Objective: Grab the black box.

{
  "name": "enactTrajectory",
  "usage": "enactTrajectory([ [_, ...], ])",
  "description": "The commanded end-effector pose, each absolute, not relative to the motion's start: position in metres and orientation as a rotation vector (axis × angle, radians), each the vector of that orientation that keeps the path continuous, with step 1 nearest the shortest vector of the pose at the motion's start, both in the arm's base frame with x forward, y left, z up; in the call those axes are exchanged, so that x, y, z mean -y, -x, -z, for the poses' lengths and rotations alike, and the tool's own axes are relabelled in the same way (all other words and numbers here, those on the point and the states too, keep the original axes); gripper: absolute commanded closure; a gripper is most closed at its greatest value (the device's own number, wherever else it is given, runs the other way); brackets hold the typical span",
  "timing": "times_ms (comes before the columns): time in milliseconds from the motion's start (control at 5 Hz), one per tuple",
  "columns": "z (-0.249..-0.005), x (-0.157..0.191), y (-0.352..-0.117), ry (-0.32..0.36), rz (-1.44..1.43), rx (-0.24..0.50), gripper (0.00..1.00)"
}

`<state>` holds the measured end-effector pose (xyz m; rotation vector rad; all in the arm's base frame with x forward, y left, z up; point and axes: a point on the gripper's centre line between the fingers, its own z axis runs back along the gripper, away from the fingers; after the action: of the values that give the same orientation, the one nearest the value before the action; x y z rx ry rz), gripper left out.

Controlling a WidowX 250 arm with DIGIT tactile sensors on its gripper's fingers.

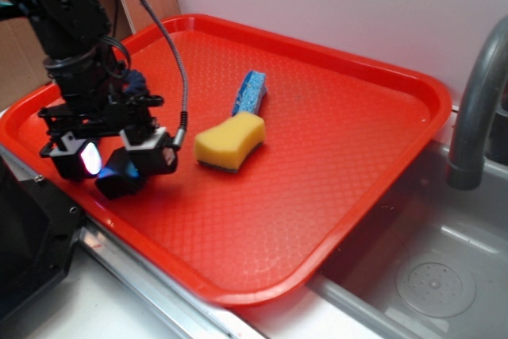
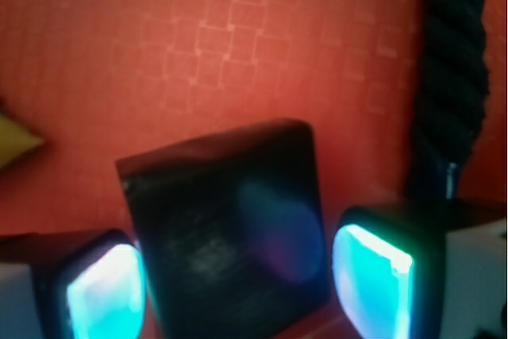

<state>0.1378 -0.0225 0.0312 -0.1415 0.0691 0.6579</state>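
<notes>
A large red plastic tray with a textured floor and raised rim (image 1: 373,188) is seen lying on a grey metal surface (image 1: 119,307), with its right edge beside a stainless steel sink basin (image 1: 436,275). A curved grey metal faucet (image 1: 476,109) is seen rising at the far right of the basin.

The black WidowX robot arm (image 1: 67,29) is positioned over the near left part of the tray, and a grey cable (image 1: 171,45) is looped from it down toward the gripper (image 1: 111,163). The fingers (image 2: 369,279) are fitted with pads that glow cyan in the wrist view. They are spread apart, with a gap visible on each side of the small glossy black rectangular box with rounded edges (image 2: 230,240), which stands between them on the tray floor; no contact with either pad can be made out. In the exterior view the same box (image 1: 119,176) is seen low between the fingers near the tray's left rim.

A yellow sponge with a waisted outline (image 1: 230,140) lies near the tray's middle, to the right of the gripper and well apart from it. A light blue textured sponge is laid just beyond the yellow one, touching its far end. A dark twisted cable (image 2: 452,77) is seen at the right edge of the wrist view, close beside the right finger.
</notes>
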Motion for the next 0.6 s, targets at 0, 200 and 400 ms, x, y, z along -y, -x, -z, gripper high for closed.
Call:
enactTrajectory([
  [0, -0.029, 0.027, -0.145, 0.115, -0.632, -0.114, 0.28],
  [200, -0.033, 0.025, -0.147, 0.081, -0.544, -0.113, 1.00],
  [400, -0.062, 0.015, -0.154, -0.008, -0.311, -0.073, 1.00],
])
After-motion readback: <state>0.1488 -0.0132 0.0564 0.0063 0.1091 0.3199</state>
